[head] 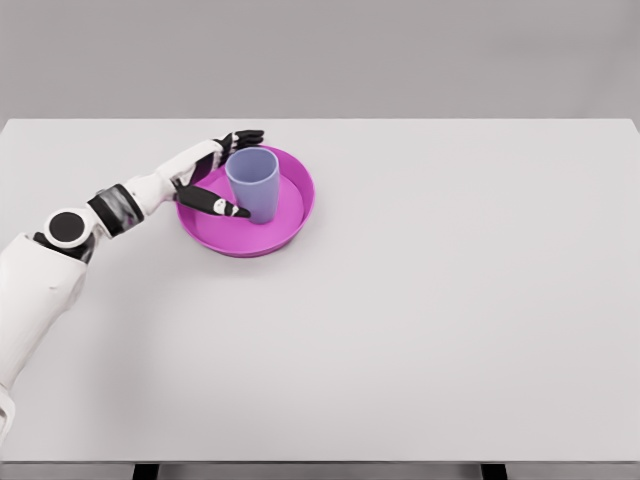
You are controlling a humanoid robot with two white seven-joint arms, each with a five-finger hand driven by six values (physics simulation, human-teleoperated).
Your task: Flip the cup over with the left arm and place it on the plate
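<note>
Left of centre on the table (420, 330), the cup (254, 183) stood upright in the magenta plate (290, 225). The left hand (218, 176) had its fingers spread around it, released.

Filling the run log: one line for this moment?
left hand: open around cup | cup: upright on plate | plate: on table | right arm: unseen

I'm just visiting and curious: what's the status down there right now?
Left hand at the cup, fingers spread around it. Cup upright on the pink plate. Right arm out of view. Nothing in the way.
</note>
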